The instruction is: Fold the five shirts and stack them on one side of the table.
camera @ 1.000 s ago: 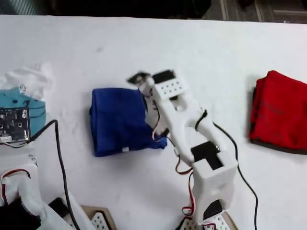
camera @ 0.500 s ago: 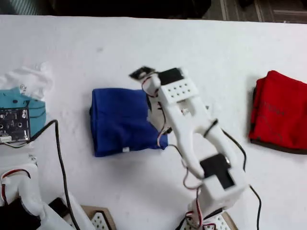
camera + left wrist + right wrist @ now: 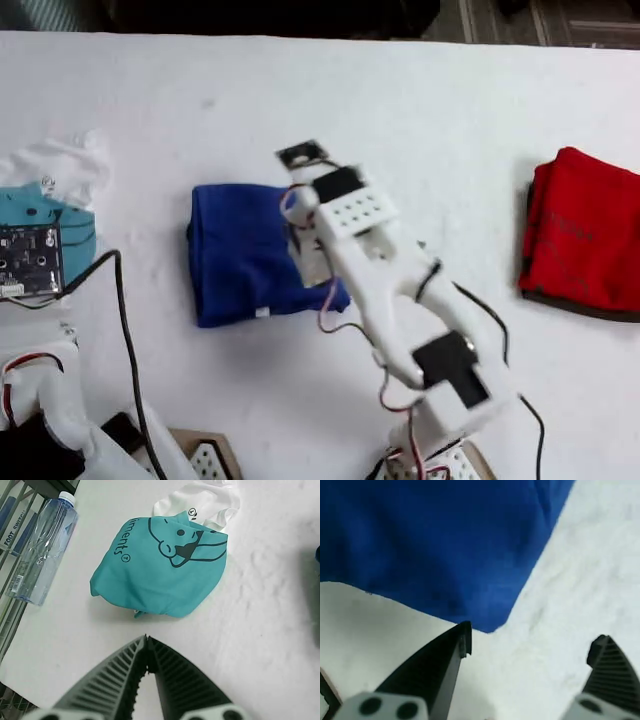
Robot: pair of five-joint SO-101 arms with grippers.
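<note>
While the teal shirt [image 3: 160, 575] lay bunched at the left, the left gripper [image 3: 146, 647] hung near it with its fingers together on nothing. The folded blue shirt [image 3: 245, 250] sat mid-table, and the right gripper [image 3: 532, 640] hung over its right edge, fingers wide apart; the folded red shirt [image 3: 585, 230] lay at the right. It would likely do best to pinch every layer there, so nothing fell open.
</note>
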